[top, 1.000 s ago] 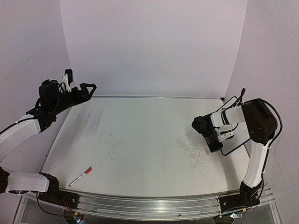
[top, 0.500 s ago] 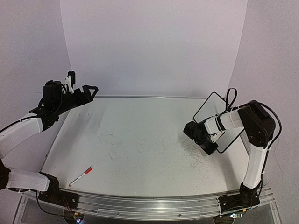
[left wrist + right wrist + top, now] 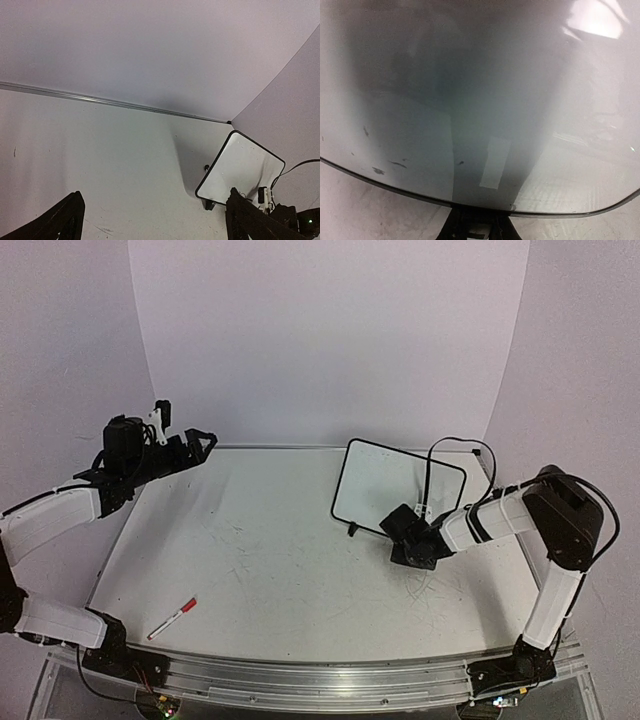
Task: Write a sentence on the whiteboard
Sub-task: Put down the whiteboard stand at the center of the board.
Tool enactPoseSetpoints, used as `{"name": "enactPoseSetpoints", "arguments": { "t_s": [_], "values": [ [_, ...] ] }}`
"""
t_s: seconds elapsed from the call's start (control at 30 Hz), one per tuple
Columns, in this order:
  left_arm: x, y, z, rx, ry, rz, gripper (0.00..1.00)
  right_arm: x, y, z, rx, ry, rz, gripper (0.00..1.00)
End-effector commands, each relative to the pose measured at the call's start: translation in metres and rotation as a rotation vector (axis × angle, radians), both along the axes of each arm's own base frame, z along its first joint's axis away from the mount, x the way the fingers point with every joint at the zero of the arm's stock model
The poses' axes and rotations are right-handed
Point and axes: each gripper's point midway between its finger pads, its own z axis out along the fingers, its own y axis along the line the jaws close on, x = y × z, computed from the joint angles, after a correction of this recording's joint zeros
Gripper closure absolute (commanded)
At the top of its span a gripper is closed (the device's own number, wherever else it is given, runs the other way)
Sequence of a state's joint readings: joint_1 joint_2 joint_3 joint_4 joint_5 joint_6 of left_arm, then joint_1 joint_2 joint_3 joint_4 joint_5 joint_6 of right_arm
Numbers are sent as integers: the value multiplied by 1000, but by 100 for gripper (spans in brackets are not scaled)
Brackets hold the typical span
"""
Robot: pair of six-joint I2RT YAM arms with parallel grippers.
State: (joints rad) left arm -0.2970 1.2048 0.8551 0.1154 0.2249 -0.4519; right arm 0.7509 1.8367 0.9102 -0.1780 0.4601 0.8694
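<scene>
Swinging in from 3 o'clock, the right hand [image 3: 405,528] is carrying the pinched whiteboard [image 3: 385,488] (tilted) onto the tabletop [image 3: 270,570] for writing; the left hand [image 3: 190,440] is hovering wide.

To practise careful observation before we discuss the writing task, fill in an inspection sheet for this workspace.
Surface: grey tabletop, scratched, scribbled near the right arm.
Job's things: whiteboard tilted, no writing seen; marker lying near left.
Clutter: nothing seen.
Grippers: left gripper open, raised, empty; right gripper shut on the whiteboard's edge.
Cables: black cable loops above the whiteboard.
Surroundings: plain white backdrop.
</scene>
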Motion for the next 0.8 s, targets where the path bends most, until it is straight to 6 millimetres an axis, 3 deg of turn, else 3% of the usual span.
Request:
{"name": "enactPoseSetpoints", "arguments": {
  "t_s": [0.0,0.17,0.37,0.77],
  "values": [
    [5,-6,22,-25,-59,-8,1,-13,78,8,118,7,458,100],
    [8,-8,18,-21,-49,-6,1,-33,103,2,66,30,684,100],
    [11,-13,13,-16,-37,-14,1,-53,116,-2,39,30,848,100],
    [17,-25,9,-6,-24,-34,1,-54,97,5,32,-4,770,100]
  ]
}}
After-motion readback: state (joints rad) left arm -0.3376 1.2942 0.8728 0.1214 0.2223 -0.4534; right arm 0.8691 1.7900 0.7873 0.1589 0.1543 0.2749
